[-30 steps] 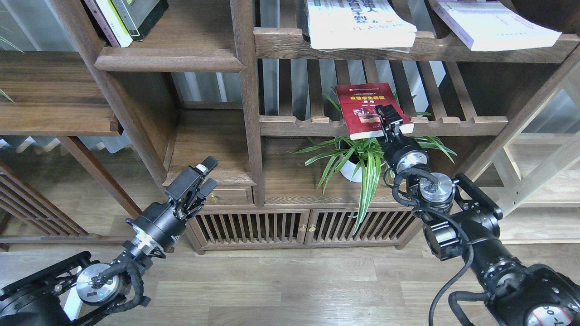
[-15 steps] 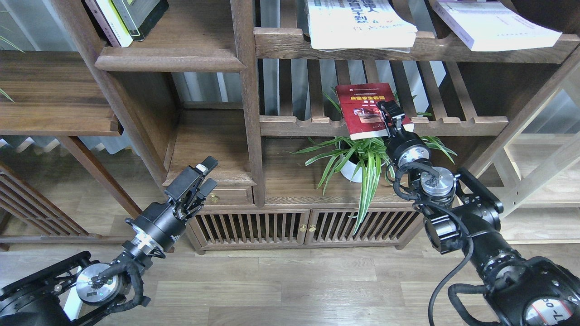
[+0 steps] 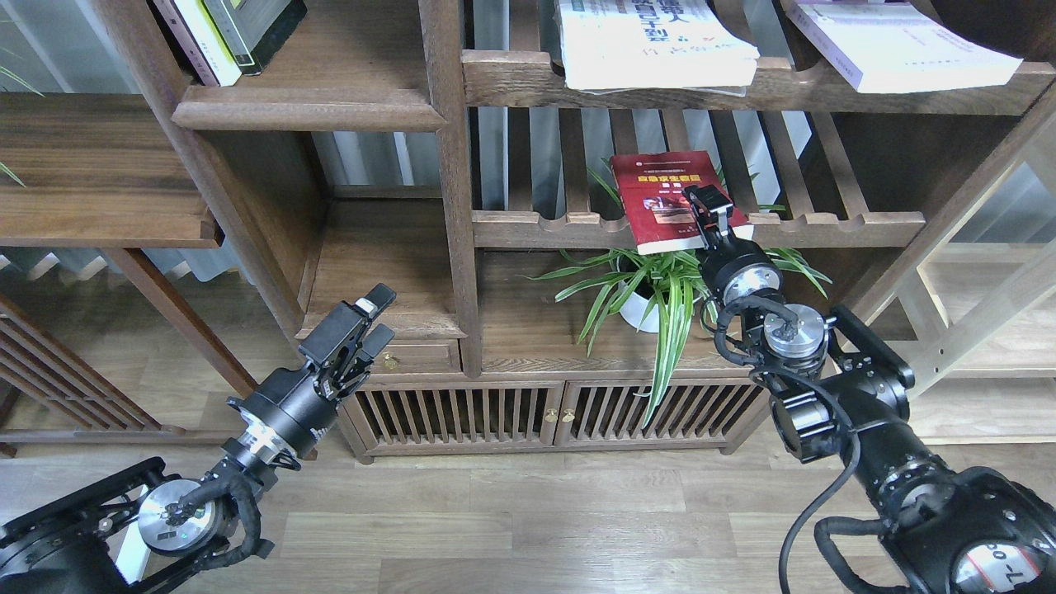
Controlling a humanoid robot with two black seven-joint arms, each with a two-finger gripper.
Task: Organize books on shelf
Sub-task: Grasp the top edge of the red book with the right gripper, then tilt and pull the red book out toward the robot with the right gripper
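Observation:
The thin red book (image 3: 660, 202) lies flat on the middle slatted rack (image 3: 825, 227), its front end over the rail. My right gripper (image 3: 709, 213) sits on the book's lower right corner. It is dark and end-on, so its fingers cannot be told apart. The large white book with blue characters (image 3: 652, 41) and the thick lavender-white book (image 3: 899, 45) lie on the upper slatted rack. The solid shelf with the moulded front edge (image 3: 309, 107) is at the upper left. My left gripper (image 3: 373, 318) is open and empty, low in front of the small drawer.
Other books (image 3: 223, 33) stand leaning at the left end of the solid shelf. A spider plant in a white pot (image 3: 643, 305) stands under the red book. A cabinet with slatted doors (image 3: 553, 412) is below. A side ledge (image 3: 99, 173) juts out at the left.
My right gripper has crept slightly up and forward onto the red book's corner. The book and my left arm have not visibly moved.

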